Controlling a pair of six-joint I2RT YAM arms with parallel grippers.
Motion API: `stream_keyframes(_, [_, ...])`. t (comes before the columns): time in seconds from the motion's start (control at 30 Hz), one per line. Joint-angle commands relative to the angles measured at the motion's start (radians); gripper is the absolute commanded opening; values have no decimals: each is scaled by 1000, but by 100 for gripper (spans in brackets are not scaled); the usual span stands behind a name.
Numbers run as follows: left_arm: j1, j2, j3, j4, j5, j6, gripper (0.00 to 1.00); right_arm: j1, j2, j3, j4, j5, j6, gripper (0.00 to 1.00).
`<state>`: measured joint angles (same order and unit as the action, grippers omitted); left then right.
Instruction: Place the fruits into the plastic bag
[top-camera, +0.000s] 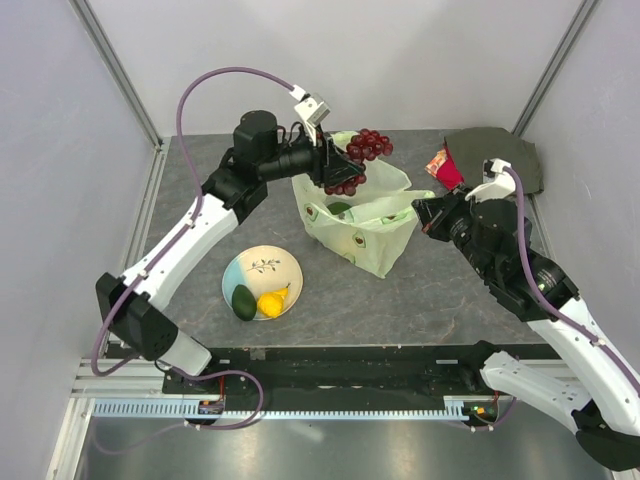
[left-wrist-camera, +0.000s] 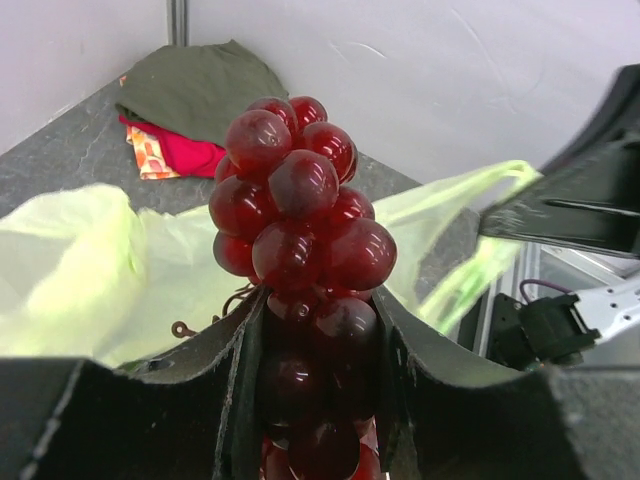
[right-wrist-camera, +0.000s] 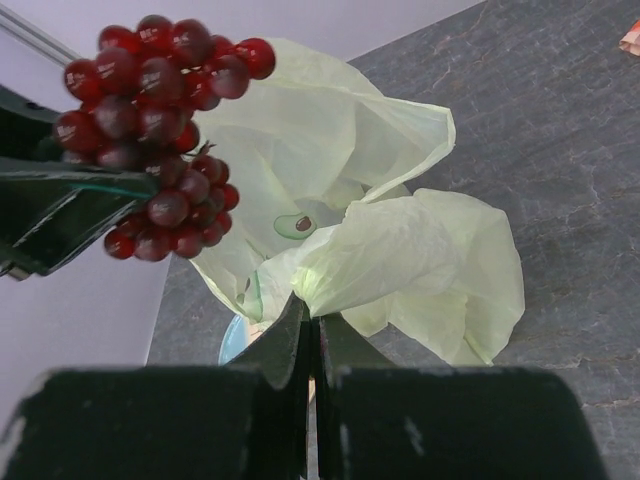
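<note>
Sitting on grey tabletop (top-camera: 450, 290): plastic bag (top-camera: 370, 235); pale walls (top-camera: 420, 60).

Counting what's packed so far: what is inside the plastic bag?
A dark green fruit, likely an avocado, shows inside the plastic bag; its folds hide anything deeper.

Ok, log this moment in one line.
left pincer: shut on dark red grape bunch | right pincer: shut on pale green plastic bag | round plate: green avocado, yellow lemon

The left arm (top-camera: 190, 240) and right arm (top-camera: 590, 352) are white-shelled with black joints, purple cables (top-camera: 225, 72) and matte black claws (top-camera: 335, 168) (top-camera: 418, 212)
</note>
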<state>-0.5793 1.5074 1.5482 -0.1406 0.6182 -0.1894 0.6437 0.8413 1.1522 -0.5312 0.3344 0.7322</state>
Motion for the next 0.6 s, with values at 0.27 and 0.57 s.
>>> stream_keyframes(0.27, [1,36,-79,78,32,162,38,-1,-21,12,8,49,-11,0])
stream_keyframes(0.57, [1,43,-168,-80,-51,372,37,-1,-4,23,5,49,-19,0])
